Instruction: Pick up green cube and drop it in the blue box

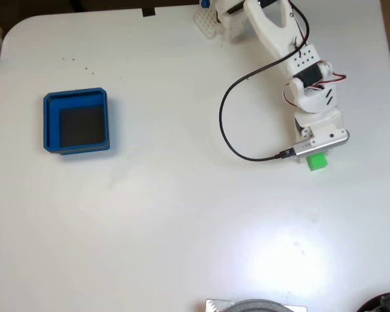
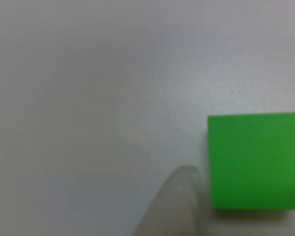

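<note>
Beside the pincer [image 2: 196, 206], green cube [image 2: 255, 161].

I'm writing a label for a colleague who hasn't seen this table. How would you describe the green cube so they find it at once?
Start at the white table in the fixed view and follow the white arm down its right side to the gripper. The green cube sits on the table just beneath that tip. It is the one bright green thing, tiny and plain-faced, far from the much larger blue box at the left.

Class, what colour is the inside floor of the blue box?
Black, seen best in the fixed view: blue box.
</note>
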Robot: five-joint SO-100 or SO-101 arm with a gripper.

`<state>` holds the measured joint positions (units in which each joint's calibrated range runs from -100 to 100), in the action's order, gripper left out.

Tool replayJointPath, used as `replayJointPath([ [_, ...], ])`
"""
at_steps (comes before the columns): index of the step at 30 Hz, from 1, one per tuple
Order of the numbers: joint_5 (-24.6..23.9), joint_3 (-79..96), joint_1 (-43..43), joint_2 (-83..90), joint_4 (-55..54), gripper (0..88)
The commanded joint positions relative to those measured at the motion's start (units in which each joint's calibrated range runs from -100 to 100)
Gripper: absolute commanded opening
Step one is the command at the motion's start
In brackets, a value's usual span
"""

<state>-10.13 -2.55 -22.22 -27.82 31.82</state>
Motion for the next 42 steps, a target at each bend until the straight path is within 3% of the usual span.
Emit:
replayJointPath([
  [1, 0.15, -3.37, -0.22, 0.48, -3.24, 27.3],
  [32, 0.20, -3.37, 0.39, -2.11, -6.34, 25.9],
  [42, 0.20, -3.19, 0.62, -1.95, -6.09, 12.6],
])
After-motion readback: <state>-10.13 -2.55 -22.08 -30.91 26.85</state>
